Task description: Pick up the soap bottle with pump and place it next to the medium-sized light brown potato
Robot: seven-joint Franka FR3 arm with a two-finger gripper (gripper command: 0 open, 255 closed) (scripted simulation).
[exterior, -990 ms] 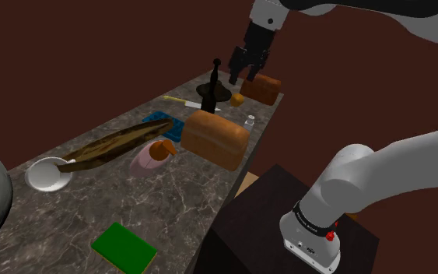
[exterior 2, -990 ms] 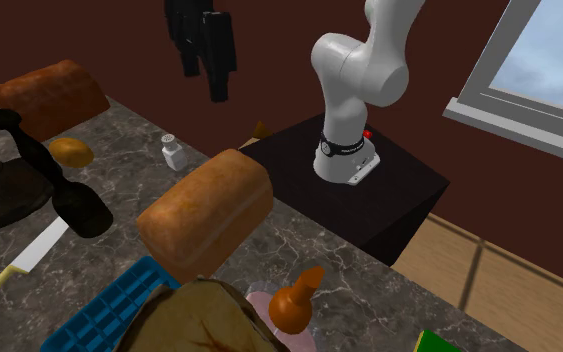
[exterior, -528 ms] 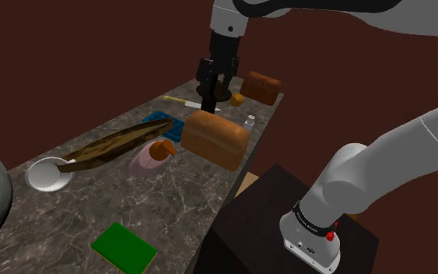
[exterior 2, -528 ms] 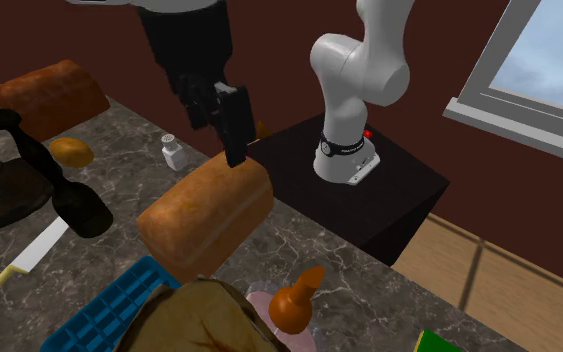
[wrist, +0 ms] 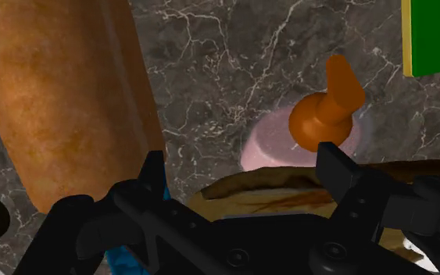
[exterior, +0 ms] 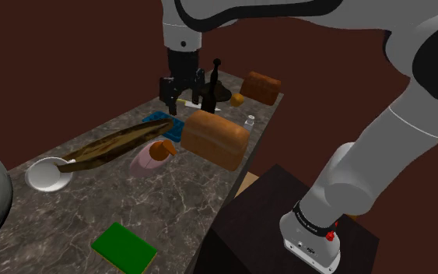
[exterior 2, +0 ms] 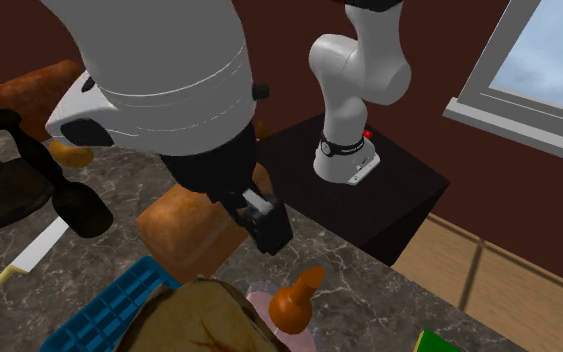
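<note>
The soap bottle (exterior: 155,154) has a pale pink body and an orange pump top. It stands on the marble counter between the brown platter and the big loaf, and it is in the second exterior view (exterior 2: 295,306) and the wrist view (wrist: 318,119) too. The small light brown potato (exterior: 238,100) lies at the far end beside the smaller loaf. My gripper (exterior: 182,96) hangs open and holds nothing. It is above the blue tray and the big loaf's far end, short of the bottle. In the wrist view the gripper (wrist: 241,168) has its fingers wide apart, with the bottle just beyond one fingertip (wrist: 331,156).
A big brown loaf (exterior: 215,137), a long brown platter and a blue tray (exterior: 168,124) crowd the bottle. Farther off are a black mill (exterior: 211,84), a knife (exterior: 175,100), a small shaker (exterior: 250,121) and a second loaf (exterior: 261,87). Nearer lie a white mug (exterior: 47,173) and a green pad (exterior: 124,247).
The arm has swung from above the far loaf toward the shoulder view's left and lower, now over the tray and big loaf. The fingers stayed open. Nothing on the counter moved.
</note>
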